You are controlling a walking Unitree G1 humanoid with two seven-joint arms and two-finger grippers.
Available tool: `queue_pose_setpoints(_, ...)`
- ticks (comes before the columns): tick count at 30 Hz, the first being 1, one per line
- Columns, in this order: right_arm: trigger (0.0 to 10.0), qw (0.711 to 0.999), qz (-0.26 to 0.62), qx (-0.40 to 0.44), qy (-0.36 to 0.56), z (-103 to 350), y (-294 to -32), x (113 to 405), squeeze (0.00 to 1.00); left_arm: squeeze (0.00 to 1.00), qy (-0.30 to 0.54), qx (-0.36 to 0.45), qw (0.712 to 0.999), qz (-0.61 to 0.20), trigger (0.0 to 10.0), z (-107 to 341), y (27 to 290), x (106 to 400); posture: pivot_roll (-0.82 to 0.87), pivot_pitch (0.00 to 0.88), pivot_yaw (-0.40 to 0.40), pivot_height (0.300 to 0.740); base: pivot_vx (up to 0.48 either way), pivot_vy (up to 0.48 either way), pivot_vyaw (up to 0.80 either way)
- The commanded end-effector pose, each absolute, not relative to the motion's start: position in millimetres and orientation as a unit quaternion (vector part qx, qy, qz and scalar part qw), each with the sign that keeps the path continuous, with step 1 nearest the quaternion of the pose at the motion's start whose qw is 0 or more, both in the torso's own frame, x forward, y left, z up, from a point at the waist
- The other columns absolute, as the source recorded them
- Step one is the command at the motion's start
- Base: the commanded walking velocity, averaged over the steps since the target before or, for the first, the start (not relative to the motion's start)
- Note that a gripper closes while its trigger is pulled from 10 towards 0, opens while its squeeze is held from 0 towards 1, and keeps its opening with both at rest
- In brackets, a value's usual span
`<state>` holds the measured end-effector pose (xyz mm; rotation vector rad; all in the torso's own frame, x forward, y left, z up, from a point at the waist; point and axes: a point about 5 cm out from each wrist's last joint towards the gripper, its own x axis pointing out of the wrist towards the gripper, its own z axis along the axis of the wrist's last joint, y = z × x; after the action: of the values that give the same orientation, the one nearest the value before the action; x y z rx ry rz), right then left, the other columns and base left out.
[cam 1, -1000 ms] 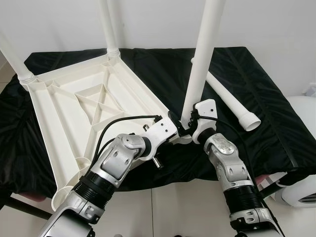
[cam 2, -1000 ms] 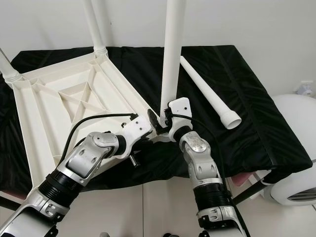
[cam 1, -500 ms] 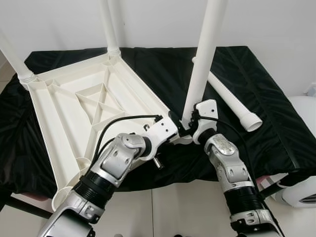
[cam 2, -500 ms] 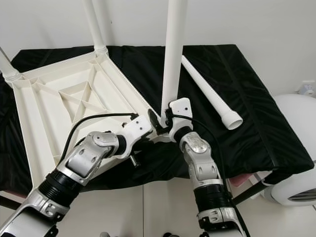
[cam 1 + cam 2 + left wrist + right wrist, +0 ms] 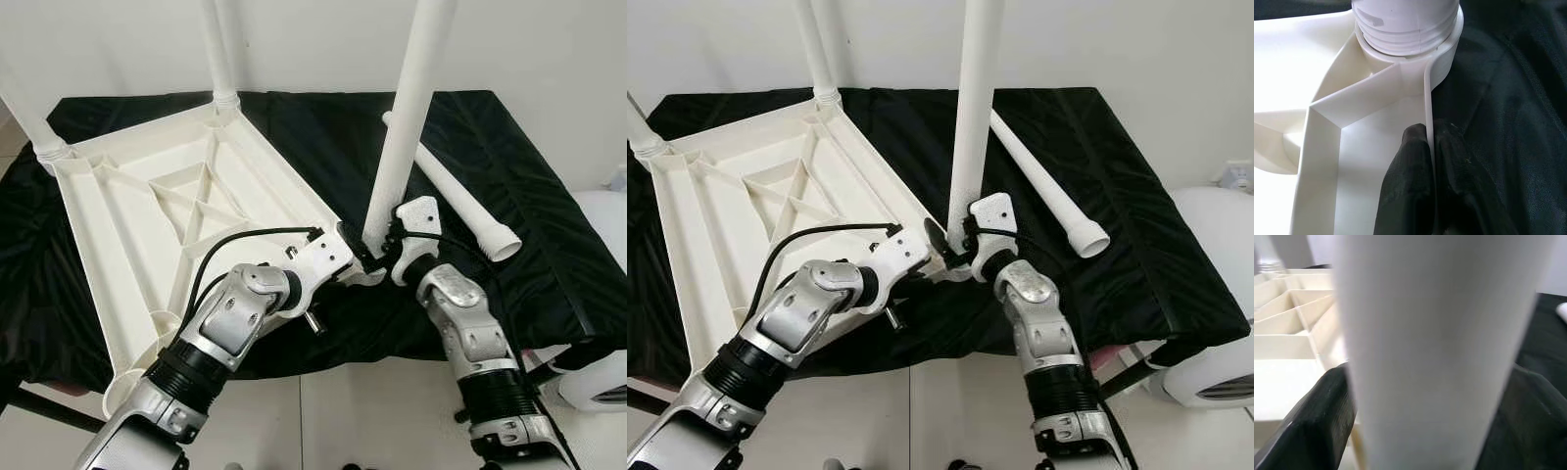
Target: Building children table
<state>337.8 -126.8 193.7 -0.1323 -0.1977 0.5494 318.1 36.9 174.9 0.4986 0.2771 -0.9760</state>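
A white plastic table top (image 5: 98, 225) lies upside down on a black cloth. Two legs (image 5: 217, 49) stand in its far corners. A third white leg (image 5: 407, 127) stands upright in the near right corner socket, its threaded end (image 5: 1405, 24) seated in the socket ring. My right gripper (image 5: 388, 257) is shut on this leg just above the socket, with a black finger (image 5: 1322, 416) on each side of it. My left gripper (image 5: 1429, 134) is shut on the table top's thin rim beside that corner. A fourth leg (image 5: 456, 196) lies loose on the cloth to the right.
The black cloth (image 5: 549, 245) covers a low bench that ends just before my arms. A white rounded appliance (image 5: 602, 304) stands on the floor at the right. A white wall runs close behind the bench.
My right gripper and the upright leg have shifted slightly to the right and the leg leans a little more. My left gripper stays on the rim.
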Motion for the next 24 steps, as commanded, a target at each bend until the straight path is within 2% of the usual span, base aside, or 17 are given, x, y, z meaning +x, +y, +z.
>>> queue_pose_setpoints(1,10.0,0.951,0.289,-0.061,-0.094,192.0,-125.1,334.3,0.0,0.0,0.14,0.241,0.845,-0.457,10.0,169.6,36.1,317.0,-0.1,0.168,0.012,0.74,0.0,0.0,0.0)
queue_pose_setpoints(14,10.0,0.919,0.38,-0.06,-0.085,196.6,-143.8,337.4,0.0,0.0,0.141,0.242,0.844,-0.458,10.0,170.2,37.4,317.1,-0.09,0.17,0.02,0.74,0.0,0.0,0.0)
queue_pose_setpoints(17,10.0,0.916,0.391,-0.059,-0.066,193.8,-155.6,347.7,0.0,0.0,0.141,0.245,0.843,-0.458,10.0,170.8,39.1,317.6,-0.09,0.166,0.027,0.74,0.0,0.0,0.0)
queue_pose_setpoints(24,10.0,0.906,0.418,-0.048,-0.057,195.3,-163.3,359.0,0.0,0.0,0.141,0.247,0.842,-0.459,10.0,171.1,38.6,317.4,-0.08,0.16,0.034,0.74,0.0,0.0,0.0)
